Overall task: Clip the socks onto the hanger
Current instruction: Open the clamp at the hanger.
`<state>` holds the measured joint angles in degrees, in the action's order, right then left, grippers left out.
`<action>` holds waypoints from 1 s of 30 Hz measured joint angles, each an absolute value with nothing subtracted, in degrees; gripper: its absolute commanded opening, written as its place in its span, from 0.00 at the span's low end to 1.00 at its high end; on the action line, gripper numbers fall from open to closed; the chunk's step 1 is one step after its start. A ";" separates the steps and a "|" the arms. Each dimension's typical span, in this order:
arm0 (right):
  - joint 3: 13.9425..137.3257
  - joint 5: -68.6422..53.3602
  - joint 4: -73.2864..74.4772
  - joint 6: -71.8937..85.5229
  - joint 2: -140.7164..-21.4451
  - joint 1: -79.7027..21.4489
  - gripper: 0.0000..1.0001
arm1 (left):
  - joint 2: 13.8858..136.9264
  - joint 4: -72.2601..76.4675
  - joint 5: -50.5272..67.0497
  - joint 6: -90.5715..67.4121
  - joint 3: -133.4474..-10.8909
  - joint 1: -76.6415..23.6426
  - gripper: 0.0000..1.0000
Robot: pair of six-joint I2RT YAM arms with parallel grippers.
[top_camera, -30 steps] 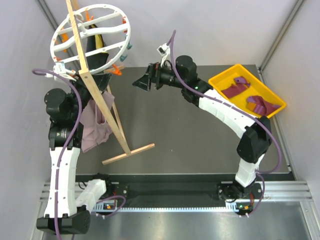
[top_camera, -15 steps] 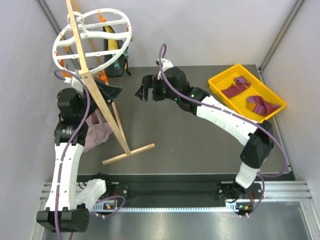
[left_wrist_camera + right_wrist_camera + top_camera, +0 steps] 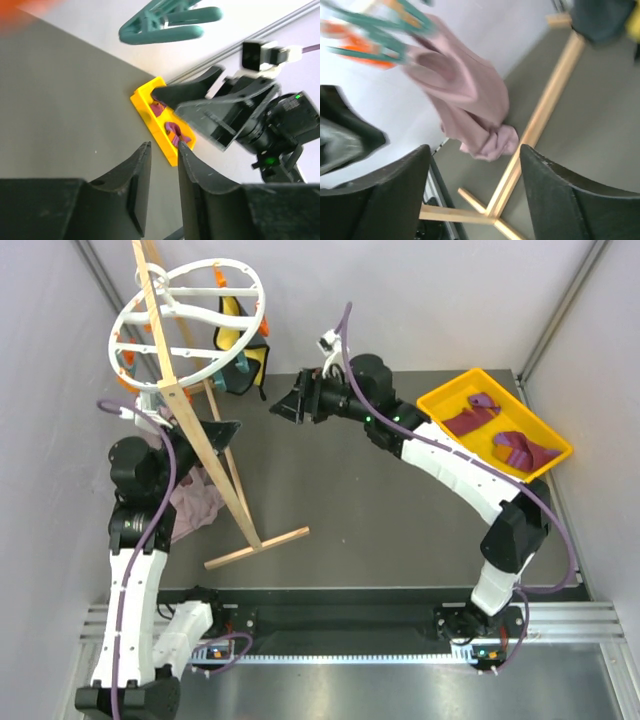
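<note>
From above, I find the round white plastic wheel-shaped hanger (image 3: 187, 325) at eleven o'clock on the table, atop the light wooden stand (image 3: 215, 455). The pale mauve cloth (image 3: 195, 502) hangs beneath it, toward nine. At two o'clock sits the yellow plastic tray (image 3: 440, 400), with both maroon fabric socks (image 3: 470, 415) inside.

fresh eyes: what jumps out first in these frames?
The big white wheel-shaped hanger at top left, by a wooden stand, with a pale mauve cloth hanging below it. Next, the bright yellow tray at the table's right edge, with both maroon socks lying in it, unclipped. The right gripper, open and empty, is stretched across toward the hanger.
</note>
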<state>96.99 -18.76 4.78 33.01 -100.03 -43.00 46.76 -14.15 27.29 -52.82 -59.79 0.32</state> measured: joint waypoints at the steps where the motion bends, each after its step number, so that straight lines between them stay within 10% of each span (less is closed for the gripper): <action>1: 98.89 -20.38 4.64 30.94 -100.18 -43.00 0.68 | 45.56 -13.04 27.03 -53.28 -58.85 0.32 0.31; 8: 102.78 -29.85 -2.96 19.25 -101.08 -43.00 0.67 | 43.64 -13.21 22.74 -49.41 -61.47 0.32 0.27; 15: 102.76 -34.98 -11.66 14.85 -105.16 -43.97 0.75 | 39.57 -15.46 10.48 -45.08 -63.75 0.32 0.55; 30: 105.49 -32.62 -20.12 12.40 -112.25 -48.36 0.79 | 41.34 -14.72 -1.56 -42.96 -65.69 0.32 0.57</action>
<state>105.49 -32.62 -20.12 12.40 -112.25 -48.36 41.34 -14.72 -1.56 -42.96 -65.69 0.32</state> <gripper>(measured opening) 0.792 0.572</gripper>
